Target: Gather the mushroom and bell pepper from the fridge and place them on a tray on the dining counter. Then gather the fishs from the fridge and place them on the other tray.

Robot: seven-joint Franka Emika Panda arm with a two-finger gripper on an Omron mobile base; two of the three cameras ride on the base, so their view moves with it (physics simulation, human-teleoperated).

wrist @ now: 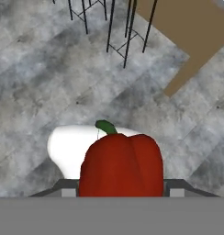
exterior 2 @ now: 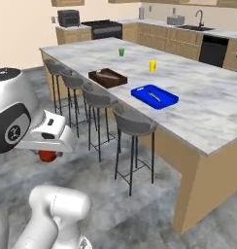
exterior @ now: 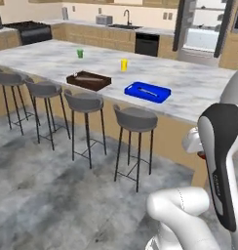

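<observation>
The red bell pepper (wrist: 120, 165), with its green stem, sits between the fingers of my gripper (wrist: 120, 189), which is shut on it. From the right base the bell pepper (exterior 2: 47, 155) hangs under the gripper (exterior 2: 48, 151), above the floor and short of the stools. The dining counter (exterior: 52, 61) carries the bright blue tray (exterior: 162, 95) and the dark brown other tray (exterior: 82, 84) side by side. A thin pale thing lies in each tray, too small to identify. The fridge (exterior: 204, 29) stands at the back right with its doors open. The mushroom is not identifiable.
Several grey stools (exterior: 135, 119) line the counter's near side. A green cup (exterior: 80, 53) and a yellow cup (exterior: 124, 65) stand on the marble beyond the trays. The counter's tan end panel (exterior 2: 208, 189) is at the right. Grey floor lies below the hand.
</observation>
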